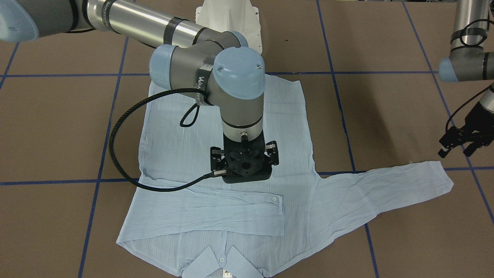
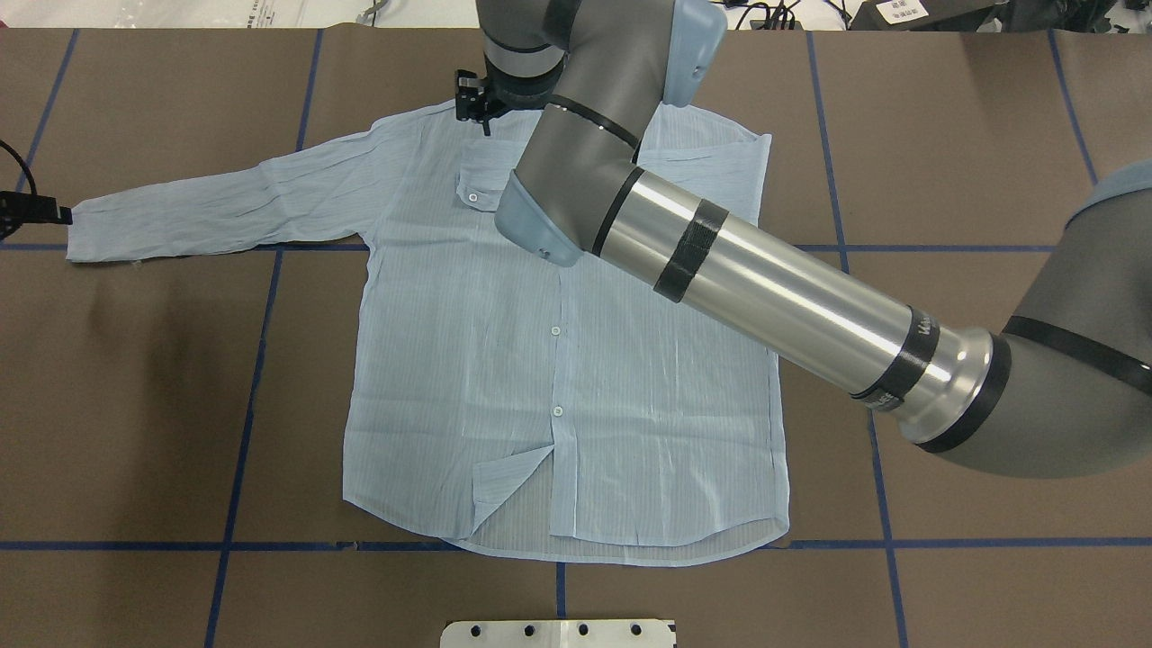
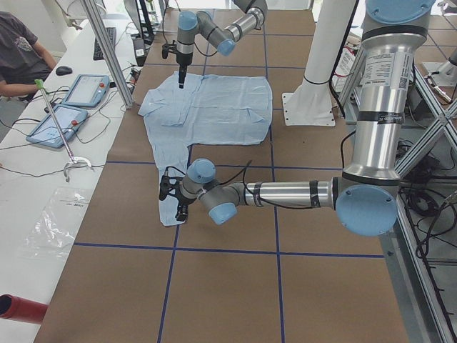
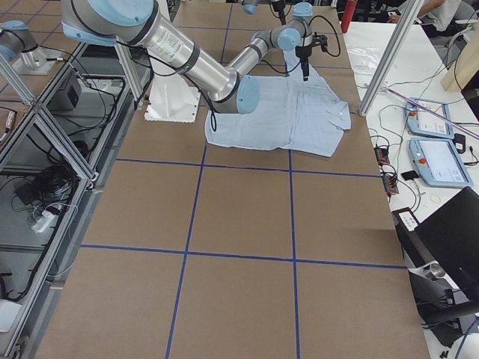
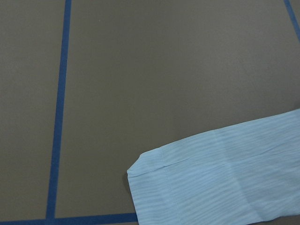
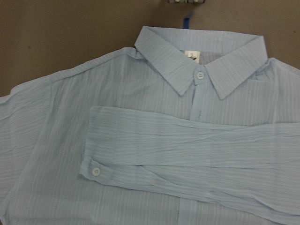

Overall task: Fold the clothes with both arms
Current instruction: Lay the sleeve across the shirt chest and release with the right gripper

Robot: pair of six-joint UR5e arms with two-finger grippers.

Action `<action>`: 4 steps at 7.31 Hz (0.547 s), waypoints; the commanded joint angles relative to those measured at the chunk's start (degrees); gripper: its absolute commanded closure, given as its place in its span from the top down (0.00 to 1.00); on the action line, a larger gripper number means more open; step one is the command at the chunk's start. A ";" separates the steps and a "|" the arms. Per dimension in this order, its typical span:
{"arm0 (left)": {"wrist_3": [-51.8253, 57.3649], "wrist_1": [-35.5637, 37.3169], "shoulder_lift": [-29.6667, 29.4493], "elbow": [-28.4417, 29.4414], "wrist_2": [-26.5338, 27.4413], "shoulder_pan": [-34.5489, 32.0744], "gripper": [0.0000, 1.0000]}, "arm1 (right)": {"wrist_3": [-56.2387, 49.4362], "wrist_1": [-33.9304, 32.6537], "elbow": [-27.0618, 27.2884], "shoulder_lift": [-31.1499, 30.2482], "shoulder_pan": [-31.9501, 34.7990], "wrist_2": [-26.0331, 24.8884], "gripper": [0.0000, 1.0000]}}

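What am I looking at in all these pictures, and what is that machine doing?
It is a robot with two metal arms at a brown table, each ending in a black two-finger tool. Four fixed cameras watch from in front, overhead and either end; two more sit on the wrists. A pale-blue shirt lies flat, buttons up. One sleeve is folded across its chest; the other lies stretched out. The right tool hangs over the chest; the left tool, apparently open, hovers by the outstretched cuff. Neither seems to hold anything.
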 commanded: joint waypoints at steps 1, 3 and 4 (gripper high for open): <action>-13.18 -0.93 0.12 0.76 12.08 8.80 0.89 | -5.27 -6.79 10.07 -7.68 3.53 4.19 1.00; -13.05 -0.93 0.03 1.82 13.18 9.09 0.86 | -5.66 -6.82 12.49 -9.66 3.89 4.19 1.00; -12.88 -0.85 0.21 2.17 13.18 9.09 0.85 | -5.66 -6.90 13.02 -9.74 3.89 4.19 1.00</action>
